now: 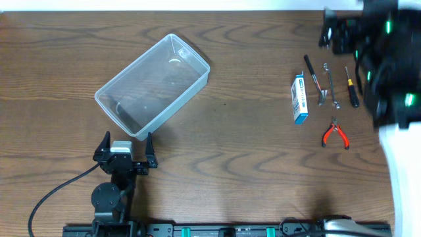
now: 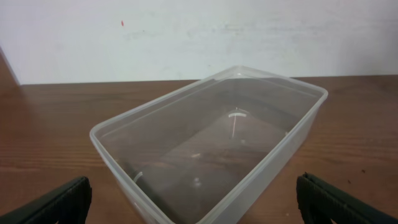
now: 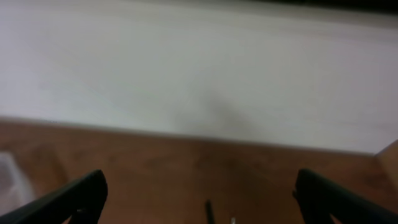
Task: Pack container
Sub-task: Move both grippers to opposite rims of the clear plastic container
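Observation:
The clear plastic container (image 1: 152, 85) lies at an angle on the left half of the wooden table, and nothing shows inside it. My left gripper (image 1: 127, 150) is open just in front of its near corner. In the left wrist view the container (image 2: 236, 137) fills the middle, with its corner between my open fingers (image 2: 196, 208). My right gripper (image 1: 328, 33) is at the far right back, blurred, above the tools. In the right wrist view its fingers (image 3: 202, 202) are wide open and empty with the tips of two tools showing between them.
At the right lie a blue-and-white box (image 1: 300, 99), a black pen-like tool (image 1: 310, 71), a metal wrench (image 1: 327, 84), a small screwdriver (image 1: 352, 87) and red-handled pliers (image 1: 335, 133). A white wall stands behind the table.

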You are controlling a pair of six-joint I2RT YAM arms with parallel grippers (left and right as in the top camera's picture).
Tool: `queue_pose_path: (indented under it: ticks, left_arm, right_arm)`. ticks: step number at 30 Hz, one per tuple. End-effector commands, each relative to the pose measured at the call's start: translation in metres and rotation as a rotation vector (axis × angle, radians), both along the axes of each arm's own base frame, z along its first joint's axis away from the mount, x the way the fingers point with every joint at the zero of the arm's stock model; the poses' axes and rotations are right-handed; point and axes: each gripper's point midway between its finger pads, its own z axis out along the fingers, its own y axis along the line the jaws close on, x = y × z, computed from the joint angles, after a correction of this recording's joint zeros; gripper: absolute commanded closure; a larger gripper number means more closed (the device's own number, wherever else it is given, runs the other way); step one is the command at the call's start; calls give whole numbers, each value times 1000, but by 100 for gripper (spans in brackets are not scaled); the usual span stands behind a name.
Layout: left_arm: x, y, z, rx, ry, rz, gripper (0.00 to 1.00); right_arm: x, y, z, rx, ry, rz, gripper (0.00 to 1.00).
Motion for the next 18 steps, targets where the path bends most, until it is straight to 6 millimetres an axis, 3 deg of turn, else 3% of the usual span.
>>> queue_pose_path:
  ticks: [1, 6, 18]
  left_arm:
    - [0, -3, -15, 4, 37, -18, 2]
    - [0, -2, -15, 5, 38, -14, 2]
    - [0, -2, -15, 5, 38, -14, 2]
  right_arm:
    - [17, 16, 12, 21, 42, 83, 1]
    - [29, 32, -9, 52, 167, 131, 1]
    - [14, 41, -29, 100, 274, 147, 1]
